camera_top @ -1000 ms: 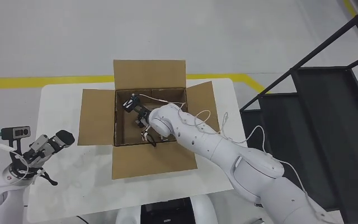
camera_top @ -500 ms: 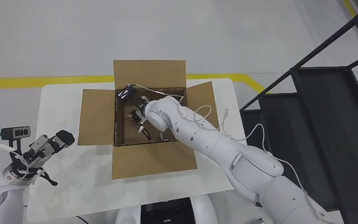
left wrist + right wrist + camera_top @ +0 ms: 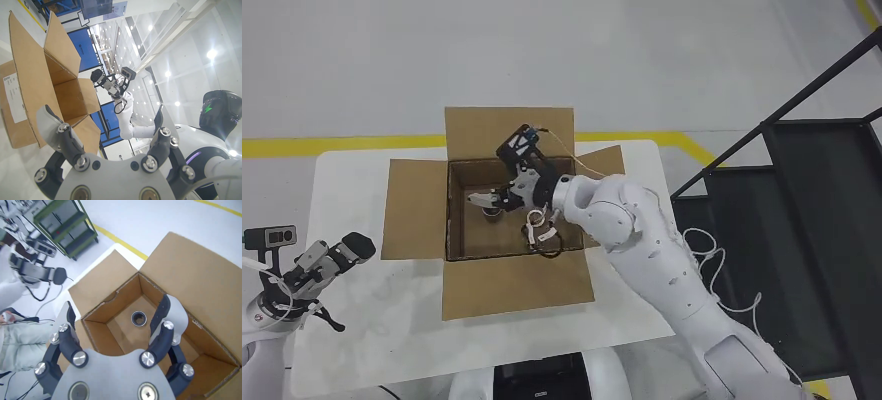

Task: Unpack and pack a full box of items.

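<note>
Gaping empty, right gripper [image 3: 117, 306] hangs over box [image 3: 189, 275]

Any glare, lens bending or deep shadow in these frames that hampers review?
Left wrist view: ceiling lamps flare white and straight lines bow outward. Right wrist view: even light reaches the box floor, dark ring plain. Top view: box interior shadowed.
</note>
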{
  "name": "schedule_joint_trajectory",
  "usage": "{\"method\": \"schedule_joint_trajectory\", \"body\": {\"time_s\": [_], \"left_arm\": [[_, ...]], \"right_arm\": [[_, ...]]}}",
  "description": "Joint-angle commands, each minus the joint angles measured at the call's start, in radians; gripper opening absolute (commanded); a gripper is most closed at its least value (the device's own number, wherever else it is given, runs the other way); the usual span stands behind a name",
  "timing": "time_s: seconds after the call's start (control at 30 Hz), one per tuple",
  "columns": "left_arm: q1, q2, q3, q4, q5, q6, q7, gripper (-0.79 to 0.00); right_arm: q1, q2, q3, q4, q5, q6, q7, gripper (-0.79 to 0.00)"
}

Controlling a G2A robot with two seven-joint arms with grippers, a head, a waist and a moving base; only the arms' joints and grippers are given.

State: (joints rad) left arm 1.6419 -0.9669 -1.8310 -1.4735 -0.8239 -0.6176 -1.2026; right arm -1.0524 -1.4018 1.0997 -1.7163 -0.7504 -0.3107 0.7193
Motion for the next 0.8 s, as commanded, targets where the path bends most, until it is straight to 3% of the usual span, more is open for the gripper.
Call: {"method": "schedule_joint_trajectory", "body": {"time_s": [0.0, 0.23, 0.4, 0.67, 0.77], "left_arm": [[0.000, 0.000, 0.000, 0.000, 0.000, 0.000, 0.000, 0.000], [-0.022, 0.007, -0.034, -0.018, 0.117, 0.013, 0.041, 0.000], [-0.077, 0.016, -0.047, 0.046, 0.183, 0.044, 0.027, 0.000], [-0.238, 0.028, -0.019, 0.169, 0.235, 0.011, -0.011, 0.000], [-0.238, 0.028, -0.019, 0.169, 0.235, 0.011, -0.011, 0.000]], "right_arm": [[-0.073, 0.013, 0.085, -0.061, 0.063, -0.017, -0.001, 0.000], [-0.266, 0.042, 0.291, -0.169, 0.246, 0.017, -0.060, 0.000], [-0.400, 0.053, 0.386, -0.238, 0.285, 0.063, -0.126, 0.000], [-0.490, 0.066, 0.406, -0.273, 0.363, 0.011, -0.093, 0.000], [-0.490, 0.066, 0.406, -0.273, 0.363, 0.011, -0.093, 0.000]]}}
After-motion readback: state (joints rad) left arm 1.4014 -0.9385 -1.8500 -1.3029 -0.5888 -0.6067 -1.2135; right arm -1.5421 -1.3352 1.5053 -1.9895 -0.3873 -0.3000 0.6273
